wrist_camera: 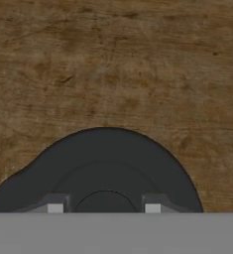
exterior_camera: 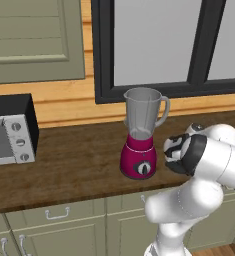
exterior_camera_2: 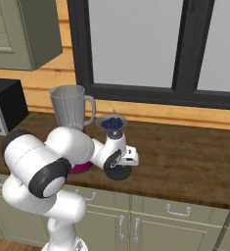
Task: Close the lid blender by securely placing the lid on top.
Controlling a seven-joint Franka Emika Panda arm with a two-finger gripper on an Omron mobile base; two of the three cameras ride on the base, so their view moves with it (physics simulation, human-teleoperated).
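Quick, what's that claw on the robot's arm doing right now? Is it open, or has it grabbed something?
Gripper: down over the black lid on the counter, a fingertip on either side of the lid's centre knob; whether it has clamped shut cannot be told.

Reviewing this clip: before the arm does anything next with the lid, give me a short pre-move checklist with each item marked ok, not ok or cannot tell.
1. Gripper centred over the lid: ok. In the hand view the knob sits between the two fingertips.
2. Fingers closed on the knob: cannot tell. Their tips flank it, but contact is hidden at the frame edge.
3. Lid resting flat on the counter: ok, as far as the hand view shows.
4. Blender upright, jar mouth open: ok, no lid on it.
5. Lift path to the jar rim: cannot tell. In the right base view the arm itself hides part of the jar.
6. Toaster oven away from the blender: ok.
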